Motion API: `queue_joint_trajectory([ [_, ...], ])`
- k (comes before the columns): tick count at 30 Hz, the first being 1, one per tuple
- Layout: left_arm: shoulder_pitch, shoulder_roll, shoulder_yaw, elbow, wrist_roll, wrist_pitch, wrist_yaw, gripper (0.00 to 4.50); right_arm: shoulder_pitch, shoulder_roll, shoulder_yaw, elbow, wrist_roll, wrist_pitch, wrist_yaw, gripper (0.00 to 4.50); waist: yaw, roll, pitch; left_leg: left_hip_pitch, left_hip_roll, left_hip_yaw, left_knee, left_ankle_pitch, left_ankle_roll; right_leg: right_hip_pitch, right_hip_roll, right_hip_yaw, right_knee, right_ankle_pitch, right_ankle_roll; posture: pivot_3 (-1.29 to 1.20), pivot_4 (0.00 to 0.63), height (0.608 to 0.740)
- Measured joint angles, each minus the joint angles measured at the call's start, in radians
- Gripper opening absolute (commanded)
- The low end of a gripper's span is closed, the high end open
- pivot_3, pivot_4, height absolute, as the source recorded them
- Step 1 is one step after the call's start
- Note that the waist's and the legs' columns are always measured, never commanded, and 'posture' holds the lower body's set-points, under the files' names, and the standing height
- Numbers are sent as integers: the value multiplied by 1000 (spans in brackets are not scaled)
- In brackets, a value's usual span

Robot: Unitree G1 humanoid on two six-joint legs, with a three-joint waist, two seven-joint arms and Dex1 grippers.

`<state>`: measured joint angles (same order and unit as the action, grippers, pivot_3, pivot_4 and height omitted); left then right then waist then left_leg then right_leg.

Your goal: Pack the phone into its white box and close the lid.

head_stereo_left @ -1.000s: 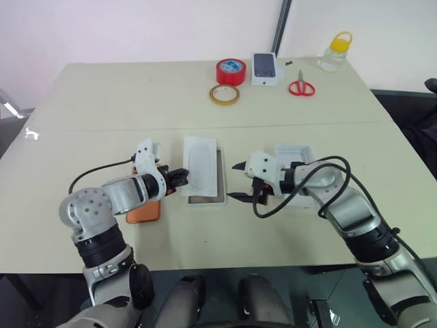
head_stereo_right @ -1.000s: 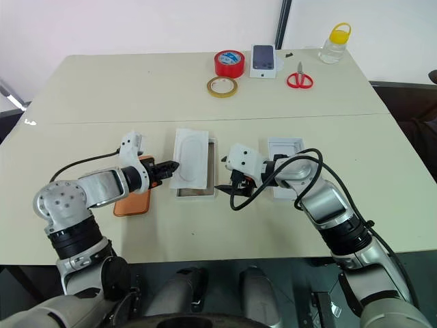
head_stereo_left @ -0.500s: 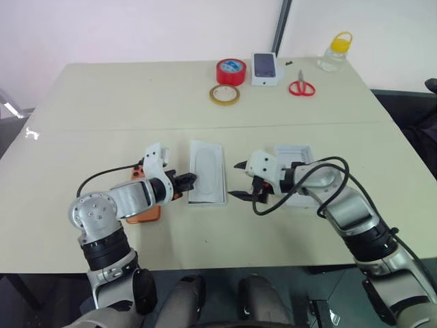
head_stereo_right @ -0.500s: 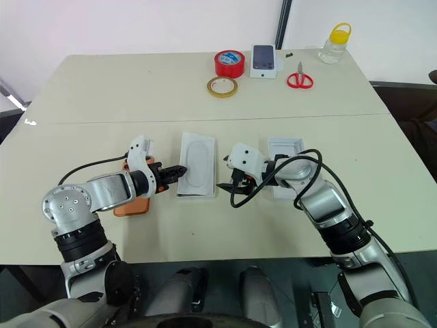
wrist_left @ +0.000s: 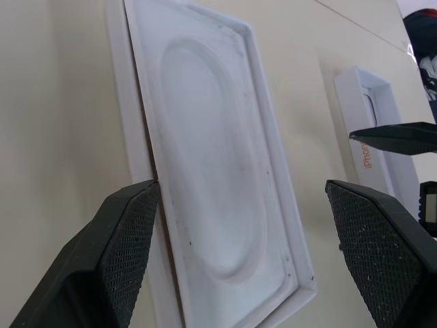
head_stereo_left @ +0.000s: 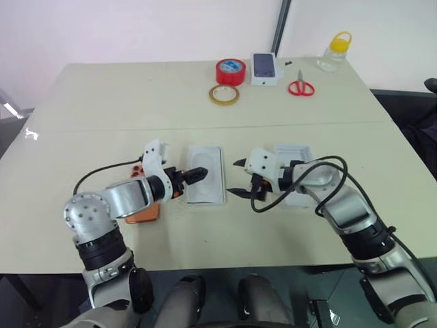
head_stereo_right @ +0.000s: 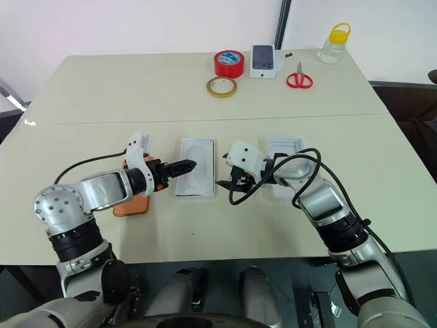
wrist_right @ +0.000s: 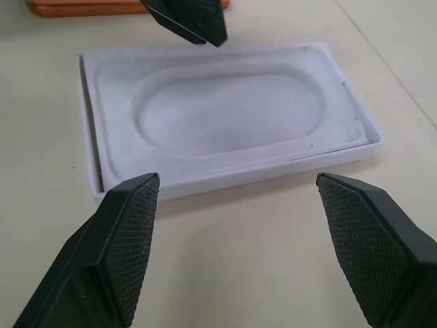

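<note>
Two tools, both spread and empty: left tool (head_stereo_left: 198, 172) at 9 o'clock of the white box (head_stereo_left: 206, 182), right tool (head_stereo_left: 235, 178) at 3 o'clock. Flat insert (wrist_left: 218, 171) sits in box, blocking packing. Phone (head_stereo_left: 145, 212) on table (head_stereo_left: 136, 102) further toward 9; lid (head_stereo_left: 295, 179) beyond 3 o'clock.

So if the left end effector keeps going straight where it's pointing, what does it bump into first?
Probably the white insert with the oval recess, lying in the white box. The open left end effector points right at it, angled slightly down; how near is unclear.
</note>
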<state>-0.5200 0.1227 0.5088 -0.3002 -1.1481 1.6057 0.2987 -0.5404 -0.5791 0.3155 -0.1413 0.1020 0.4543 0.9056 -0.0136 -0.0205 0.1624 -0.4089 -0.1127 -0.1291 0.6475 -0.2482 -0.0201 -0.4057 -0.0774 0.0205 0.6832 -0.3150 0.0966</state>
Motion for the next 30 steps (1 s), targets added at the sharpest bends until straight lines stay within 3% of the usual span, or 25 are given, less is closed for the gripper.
queue_joint_trajectory([
  [2, -7, 14, 13, 1, -25, 0, 0, 4132, -10, 5, -5, 18, -2, 0, -4, 2576, 1, 0, 0, 0, 0, 0, 0, 0, 0, 0, 0, 0, 0, 0, 0, 0, 150, 740],
  [7, -37, 76, 17, -2, -64, -3, -21, 4132, -59, 31, -12, 82, -21, 3, -47, 50, -3, 0, 0, 0, 0, 0, 0, 0, 0, 0, 0, 0, 0, 0, 0, 0, 150, 740],
  [12, 39, 302, -58, -72, 31, -166, -201, 4132, -133, 124, -17, 108, -21, 72, -102, 50, -13, 1, 0, 0, 1, 1, -2, 1, -1, -2, 1, 1, 1, 0, 0, 0, 150, 740],
  [19, 353, 620, -203, -112, 311, -575, -653, 4132, -224, 305, 108, 252, -114, 147, -206, 50, -16, 2, 0, 0, 1, 1, -4, 1, -2, -2, 0, 2, 0, 0, -1, 0, 150, 740],
  [24, 515, 683, -240, -112, 438, -781, -860, 4132, -294, 374, 112, 426, -161, 133, -268, 50, -7, 2, 1, 0, 1, 1, -4, 1, -2, -3, 0, 2, -1, 0, -1, 0, 150, 740],
  [30, 624, 681, -233, -133, 464, -875, -968, 4132, -355, 433, 111, 604, -201, 83, -308, 50, -7, 3, 1, 0, 1, 1, -6, 1, -1, -3, 0, 2, -1, 0, -1, 0, 150, 740],
])
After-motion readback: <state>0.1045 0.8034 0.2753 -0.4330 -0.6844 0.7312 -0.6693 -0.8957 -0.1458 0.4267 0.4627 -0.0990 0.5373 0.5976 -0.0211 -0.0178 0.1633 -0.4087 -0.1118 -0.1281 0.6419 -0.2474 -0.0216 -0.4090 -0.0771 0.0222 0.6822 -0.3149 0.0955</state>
